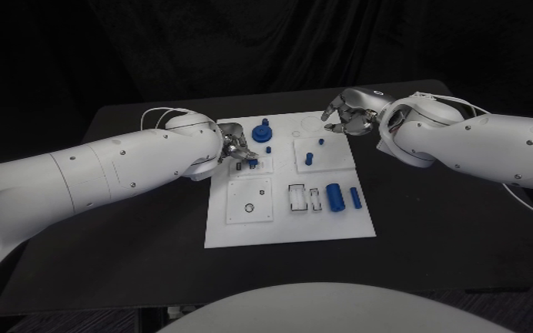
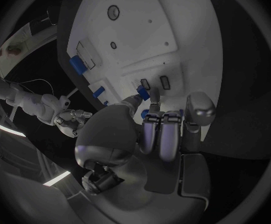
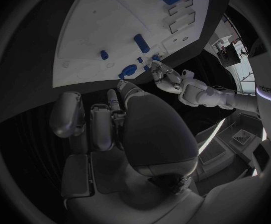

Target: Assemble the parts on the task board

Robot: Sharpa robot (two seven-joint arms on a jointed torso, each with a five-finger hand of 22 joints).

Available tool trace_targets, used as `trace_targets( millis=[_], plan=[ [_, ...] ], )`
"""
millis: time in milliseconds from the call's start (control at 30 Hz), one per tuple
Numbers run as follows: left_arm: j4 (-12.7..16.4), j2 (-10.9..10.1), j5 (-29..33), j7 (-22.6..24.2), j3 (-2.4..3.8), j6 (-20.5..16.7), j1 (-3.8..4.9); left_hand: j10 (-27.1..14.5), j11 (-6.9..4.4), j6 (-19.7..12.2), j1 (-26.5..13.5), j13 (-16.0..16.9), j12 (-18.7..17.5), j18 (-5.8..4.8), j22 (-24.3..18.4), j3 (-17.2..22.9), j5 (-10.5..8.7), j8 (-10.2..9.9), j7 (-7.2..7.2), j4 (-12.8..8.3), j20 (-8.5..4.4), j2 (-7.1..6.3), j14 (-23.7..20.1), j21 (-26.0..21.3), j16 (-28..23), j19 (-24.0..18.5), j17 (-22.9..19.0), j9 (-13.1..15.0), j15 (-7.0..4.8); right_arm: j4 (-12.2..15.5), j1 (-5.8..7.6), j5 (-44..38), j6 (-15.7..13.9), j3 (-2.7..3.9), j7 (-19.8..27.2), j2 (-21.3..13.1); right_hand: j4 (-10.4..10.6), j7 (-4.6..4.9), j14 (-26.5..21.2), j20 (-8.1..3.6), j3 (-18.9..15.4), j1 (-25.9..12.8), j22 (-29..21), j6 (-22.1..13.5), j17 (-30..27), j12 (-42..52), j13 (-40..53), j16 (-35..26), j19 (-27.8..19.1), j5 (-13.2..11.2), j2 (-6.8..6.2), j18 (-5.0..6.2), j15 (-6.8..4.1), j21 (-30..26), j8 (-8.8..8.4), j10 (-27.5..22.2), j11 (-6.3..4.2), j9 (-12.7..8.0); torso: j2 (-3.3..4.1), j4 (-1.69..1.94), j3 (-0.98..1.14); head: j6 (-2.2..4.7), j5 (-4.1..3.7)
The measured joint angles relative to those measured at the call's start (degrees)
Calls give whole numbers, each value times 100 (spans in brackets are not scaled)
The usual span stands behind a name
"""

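The left hand (image 1: pixel 236 150) sits over the white task board (image 1: pixel 333 221), its fingers (image 2: pixel 162 134) curled down, a small blue peg (image 2: pixel 152 94) pinched at their tips just above two dark slots (whether the peg touches the board, I cannot tell). The right hand (image 1: pixel 350 114) hovers at the board's far corner, fingers (image 3: pixel 102 127) loosely curled, holding nothing. A blue cylinder (image 1: pixel 334 194) lies well off from both.
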Motion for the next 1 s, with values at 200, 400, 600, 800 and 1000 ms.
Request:
trace_targets(
  millis=[200, 400, 600, 800, 1000],
  plan=[
    [32, -31, 0, 31, -1, -57, -7, 0, 0, 0, -1, 0, 0, 0, 6, 25, 2, 0, 0, -20, 0, -1, 0, 0, 0, 0, 0, 10, 0, -2, -4, 0, 22, 0, -9, -2, 0, 0, 0, 0, 0, 0, 0, 0, 0, 0, 0, 0, 0, 0, 0, 0, 0, -29, 0, -42, 1, 0, -1, 0, -1, 0, 6],
    [43, -88, -1, 51, -2, -82, -12, 0, 0, 0, -1, 0, 0, 0, 6, 54, 29, 0, 0, -22, 0, -2, 0, 0, 0, 0, 0, 15, 0, -3, -6, 0, 45, 0, -22, -16, -17, 0, 0, 0, 17, 0, 0, 0, 0, -8, 0, -12, 0, 0, 0, -1, 0, -29, -7, -42, 0, -1, -3, 0, -1, 0, -3],
    [84, -129, -1, 67, -3, -102, -19, 0, 0, 0, -1, 0, 0, 0, -3, 54, 29, -22, 0, -22, 0, -1, 0, -22, 0, 0, 0, 15, 0, -7, -10, 0, 66, 1, -31, -13, -16, 0, 0, 0, 15, 0, 0, 0, 0, -24, 1, -25, 0, 0, 0, 0, 0, -29, -22, -42, 0, -5, -3, -4, -1, 0, 21],
    [130, -152, -1, 94, -3, -119, -26, 0, 0, -1, -1, 0, 0, 0, -3, 53, 29, -22, 1, -22, 0, -1, 0, -22, 0, 0, 0, 22, 0, -9, -19, 0, 86, 1, -38, -12, -16, 0, 0, 15, 15, 0, 0, 0, 0, -24, 1, -25, -15, 0, 0, 0, 0, -55, -21, -41, 0, -5, -5, -9, 1, 0, 30],
    [158, -185, -1, 108, -3, -128, -34, 0, 0, -1, -24, 0, 0, 0, -3, 77, 29, -22, 1, -46, 0, -24, 0, -22, 0, 0, 0, 30, 0, -11, -25, 1, 106, -1, -47, -12, -16, 0, 0, 20, 15, 0, 1, 0, 0, -24, 1, -25, -20, 0, 0, -1, 0, -66, -21, -41, 0, -5, -5, -7, 3, 0, 30]
  ],
)
